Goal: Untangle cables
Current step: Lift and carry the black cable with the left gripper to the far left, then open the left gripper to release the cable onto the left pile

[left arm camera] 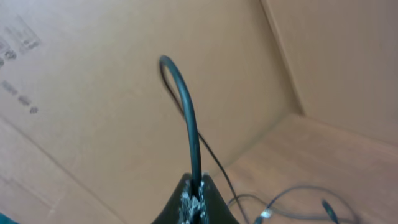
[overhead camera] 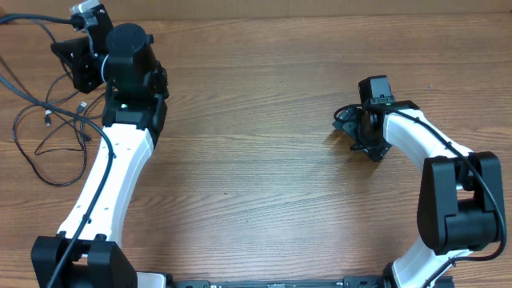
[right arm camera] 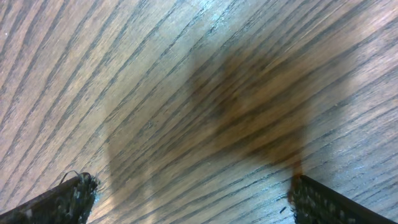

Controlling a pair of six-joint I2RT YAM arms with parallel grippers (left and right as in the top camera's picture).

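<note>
Thin black cables (overhead camera: 50,120) lie in loose loops on the wooden table at the far left, with small plug ends among them. My left gripper (overhead camera: 67,51) is above them at the back left corner. In the left wrist view it (left arm camera: 198,194) is shut on one black cable (left arm camera: 188,112), which arches up out of the jaws and falls back toward the other cables (left arm camera: 292,198) on the table. My right gripper (overhead camera: 352,128) is at the right of the table, far from the cables. It (right arm camera: 193,205) stands open just above bare wood, nothing between its fingertips (right arm camera: 69,198).
A cardboard wall (left arm camera: 93,93) rises behind the table's left back corner. A thicker black cable (overhead camera: 10,80) runs off the left edge. The left arm's white link (overhead camera: 112,176) stretches from the front edge toward the cables.
</note>
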